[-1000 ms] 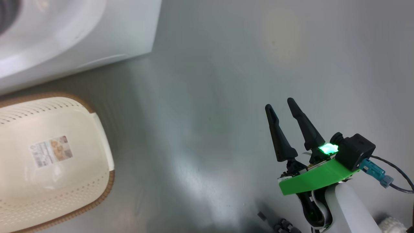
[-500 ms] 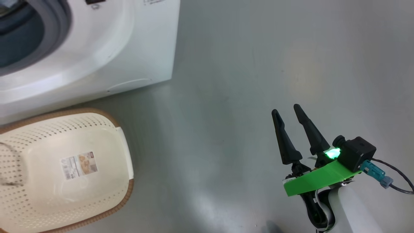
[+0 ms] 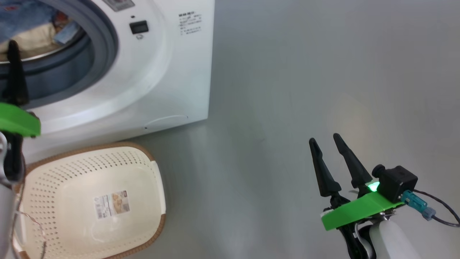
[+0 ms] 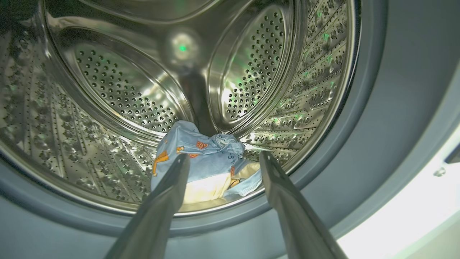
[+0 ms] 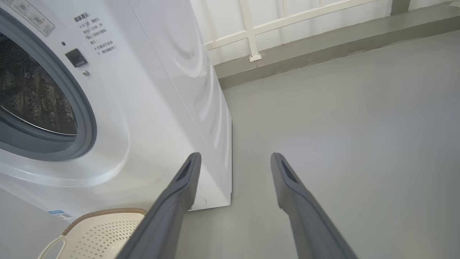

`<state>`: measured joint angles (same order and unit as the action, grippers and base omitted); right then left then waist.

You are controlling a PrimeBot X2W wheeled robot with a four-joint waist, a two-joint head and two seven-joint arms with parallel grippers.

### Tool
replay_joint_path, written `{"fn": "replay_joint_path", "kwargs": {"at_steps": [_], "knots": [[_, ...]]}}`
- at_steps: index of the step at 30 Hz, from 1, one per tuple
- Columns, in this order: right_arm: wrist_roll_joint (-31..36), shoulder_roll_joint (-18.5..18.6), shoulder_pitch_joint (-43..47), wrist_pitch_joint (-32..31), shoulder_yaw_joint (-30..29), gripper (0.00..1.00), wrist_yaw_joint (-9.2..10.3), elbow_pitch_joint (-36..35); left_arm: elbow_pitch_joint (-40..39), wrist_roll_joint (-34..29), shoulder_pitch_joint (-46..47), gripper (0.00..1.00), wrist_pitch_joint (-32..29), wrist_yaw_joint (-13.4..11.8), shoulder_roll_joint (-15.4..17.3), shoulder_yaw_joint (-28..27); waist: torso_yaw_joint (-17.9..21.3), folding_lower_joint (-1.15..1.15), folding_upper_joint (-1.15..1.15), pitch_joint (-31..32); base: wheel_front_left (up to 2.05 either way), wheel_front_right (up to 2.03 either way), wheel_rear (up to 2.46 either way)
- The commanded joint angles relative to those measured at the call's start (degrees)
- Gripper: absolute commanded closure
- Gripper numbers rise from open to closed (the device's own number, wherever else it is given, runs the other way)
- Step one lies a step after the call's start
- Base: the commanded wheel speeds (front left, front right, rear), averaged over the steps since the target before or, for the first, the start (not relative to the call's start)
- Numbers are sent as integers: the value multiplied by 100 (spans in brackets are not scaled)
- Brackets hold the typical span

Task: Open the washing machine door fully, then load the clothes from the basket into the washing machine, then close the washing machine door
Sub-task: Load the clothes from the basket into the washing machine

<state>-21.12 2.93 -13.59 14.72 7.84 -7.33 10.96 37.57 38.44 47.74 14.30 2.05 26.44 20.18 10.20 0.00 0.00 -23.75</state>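
Glossy perforated steel drum [image 4: 118,86] — soft cloth clothes [image 4: 208,154].

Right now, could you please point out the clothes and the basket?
the clothes [image 4: 212,158]: left wrist view, middle of the blue bundle.
the basket [image 3: 93,163]: head view, its bare perforated wall.

Clothes [image 4: 210,158] in machine [image 3: 172,72] (basket [image 3: 54,180] perhaps touching).

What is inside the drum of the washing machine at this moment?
The clothes, a light blue bundle with cream parts, lie at the bottom of the steel drum, near the grey rubber ring. The drum floor under the bundle is covered.
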Motion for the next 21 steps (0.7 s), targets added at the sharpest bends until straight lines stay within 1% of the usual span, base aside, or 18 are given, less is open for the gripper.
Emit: {"fn": "replay_joint_path", "kwargs": {"at_steps": [1,5,9,16,21], "knots": [[64,-5,170,28,47,0,-16,-61,-385,-129,-315,0,68,-104,230,-309,-150,0,0,373,0,0,0],[130,-5,308,28,-37,0,-16,30,-891,-291,-969,0,69,-285,152,-578,-204,0,0,692,0,0,0],[216,-5,477,28,-165,0,-16,95,-1417,-561,-1579,0,69,-394,121,-787,-251,0,0,986,0,0,0],[422,-5,681,28,-271,0,-16,128,-2240,-982,-2744,0,69,-666,-87,-1273,-294,0,0,1422,0,0,0],[509,-5,761,28,-296,0,-16,140,-2752,-1283,-3507,0,70,-744,-273,-1550,-317,0,0,1665,0,0,0]]}}
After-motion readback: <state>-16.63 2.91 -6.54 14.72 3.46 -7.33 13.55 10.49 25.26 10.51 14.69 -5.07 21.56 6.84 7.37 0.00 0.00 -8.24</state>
